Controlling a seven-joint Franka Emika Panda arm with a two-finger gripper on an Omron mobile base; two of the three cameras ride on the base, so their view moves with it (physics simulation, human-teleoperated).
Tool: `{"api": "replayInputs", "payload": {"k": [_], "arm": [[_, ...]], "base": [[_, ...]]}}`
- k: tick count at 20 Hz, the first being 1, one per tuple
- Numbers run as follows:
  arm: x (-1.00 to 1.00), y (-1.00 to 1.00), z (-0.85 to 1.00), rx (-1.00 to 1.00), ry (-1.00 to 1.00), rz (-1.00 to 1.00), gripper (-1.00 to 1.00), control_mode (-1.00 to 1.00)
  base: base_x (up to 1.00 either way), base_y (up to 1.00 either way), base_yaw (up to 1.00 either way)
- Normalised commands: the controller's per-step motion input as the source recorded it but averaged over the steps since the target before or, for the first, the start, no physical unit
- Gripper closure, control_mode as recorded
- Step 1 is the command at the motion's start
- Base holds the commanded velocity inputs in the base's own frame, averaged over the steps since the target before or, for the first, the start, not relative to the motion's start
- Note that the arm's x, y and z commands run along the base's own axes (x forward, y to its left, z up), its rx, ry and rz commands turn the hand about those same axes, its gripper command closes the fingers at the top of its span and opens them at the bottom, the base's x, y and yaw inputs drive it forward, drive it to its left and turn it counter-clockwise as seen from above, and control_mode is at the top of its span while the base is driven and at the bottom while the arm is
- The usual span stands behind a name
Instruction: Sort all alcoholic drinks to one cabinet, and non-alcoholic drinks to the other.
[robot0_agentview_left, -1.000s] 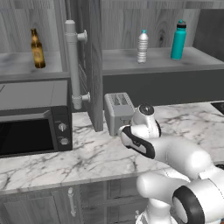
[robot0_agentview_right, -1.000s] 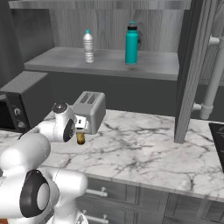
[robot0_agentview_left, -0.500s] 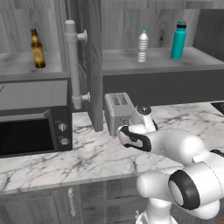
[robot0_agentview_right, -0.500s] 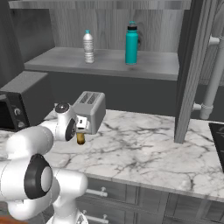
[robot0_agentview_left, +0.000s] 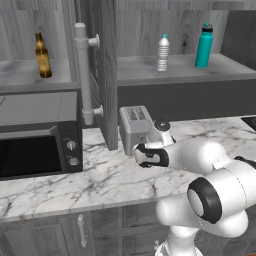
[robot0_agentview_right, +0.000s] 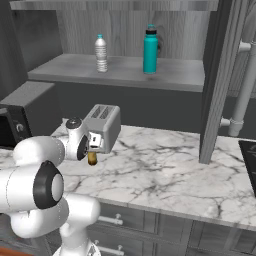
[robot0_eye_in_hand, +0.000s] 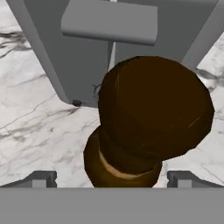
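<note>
I see the fingers (robot0_eye_in_hand: 113, 179) spread wide, straddling the amber-brown glass beer bottle (robot0_eye_in_hand: 148, 127) from above, tips either side, probably not touching it. That bottle stands on the marble table (robot0_agentview_right: 165, 170) just in front of the grey toaster (robot0_agentview_right: 102, 127). Second amber beer bottle (robot0_agentview_left: 42, 56) sits on the left cabinet shelf (robot0_agentview_left: 30, 80); teal cylindrical flask (robot0_agentview_left: 204, 46) and clear ribbed water bottle (robot0_agentview_left: 163, 53) on the right one.

Two beer bottles (robot0_agentview_left: 42, 55) (robot0_eye_in_hand: 148, 127), one water bottle (robot0_agentview_left: 163, 52), one teal flask (robot0_agentview_left: 204, 45), one toaster (robot0_agentview_left: 134, 126), one microwave (robot0_agentview_left: 37, 135).
</note>
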Motion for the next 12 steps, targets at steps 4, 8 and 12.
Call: {"api": "replayInputs", "payload": {"k": [4, 8, 12], "arm": [[0.13, 0.00, -0.11, 0.00, 0.01, 0.00, -1.00, -1.00], [0.13, 0.01, -0.12, 0.00, 0.00, 0.00, -1.00, -1.00], [0.13, 0.02, -0.13, 0.00, 0.00, 0.00, -1.00, -1.00]], "base": [[0.00, 0.00, 0.00], [0.00, 0.00, 0.00], [0.00, 0.00, 0.00]]}}
